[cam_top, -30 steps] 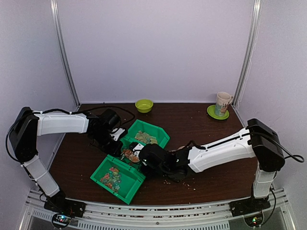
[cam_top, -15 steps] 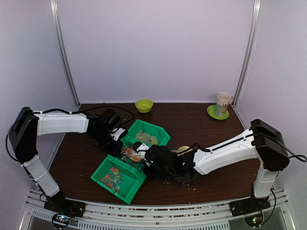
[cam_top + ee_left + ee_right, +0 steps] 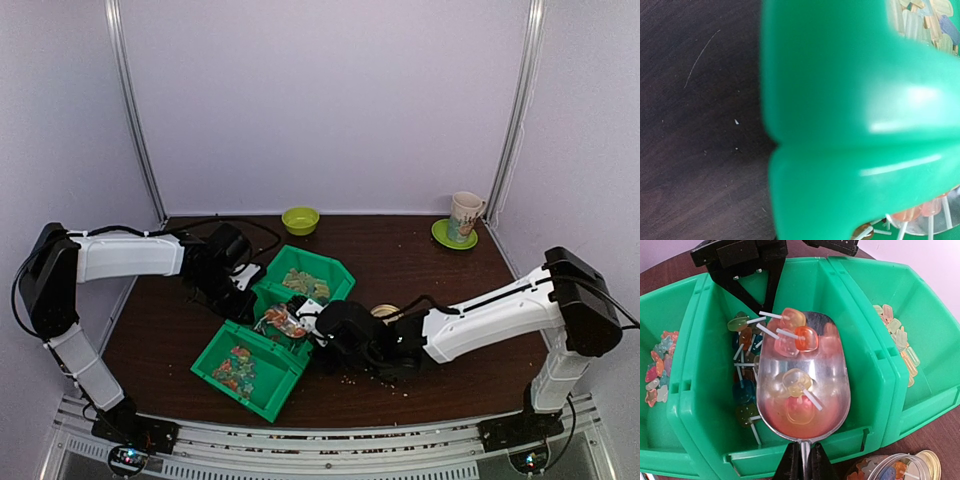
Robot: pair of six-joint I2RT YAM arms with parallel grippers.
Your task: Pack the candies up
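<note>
Seemingly midway: right end effector grasps a shiny rounded scoop of colourful lollipop candies over the middle green plastic bin, clenched by left end effector; many remain binned.

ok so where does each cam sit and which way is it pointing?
Top external: above and behind the bases, looking down over the table; left arm and right arm both in full.
Left wrist: pressed close to blurred green bin walls, table at left; none of its arm shows.
Right wrist: looks along the right gripper at the scoop of lollipops over the middle bin; left gripper grips its far wall.
Both wrist views share the lollipops.
</note>
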